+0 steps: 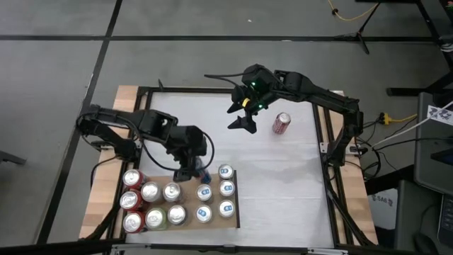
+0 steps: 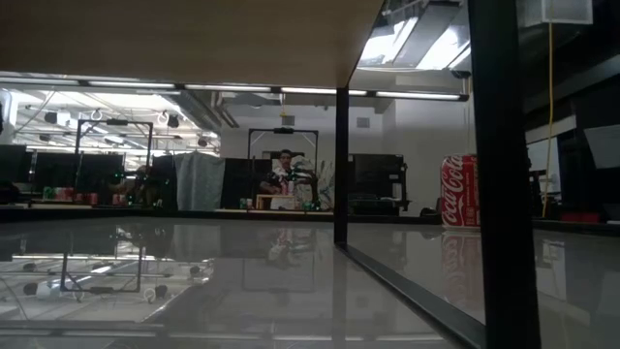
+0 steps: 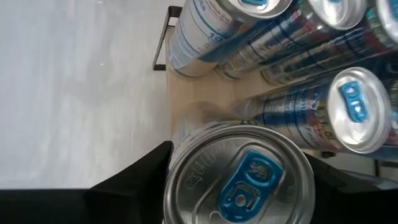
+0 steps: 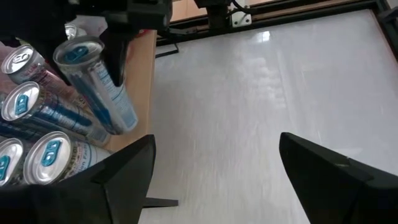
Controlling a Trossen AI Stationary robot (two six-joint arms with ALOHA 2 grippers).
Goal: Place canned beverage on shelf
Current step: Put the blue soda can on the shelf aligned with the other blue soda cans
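Upright, blue-tabbed can [image 3: 239, 177] stands in left tool [image 1: 190, 170].

The high view is evenly lit from above, with soft short shadows under both arms on the white table [image 1: 283, 184] and a green indicator glow on the right arm. The low view is dim and backlit: ceiling light panels [image 2: 426, 44] are blown out, the near frame post [image 2: 499, 174] is a dark silhouette, and the glossy tabletop mirrors the room. The left wrist view is bright; the nearest can lid [image 3: 239, 177] shows glare, and the table there is washed out to near white. The right wrist view shows a specular patch on the table [image 4: 261, 37], with the near fingers soft and unfocused.
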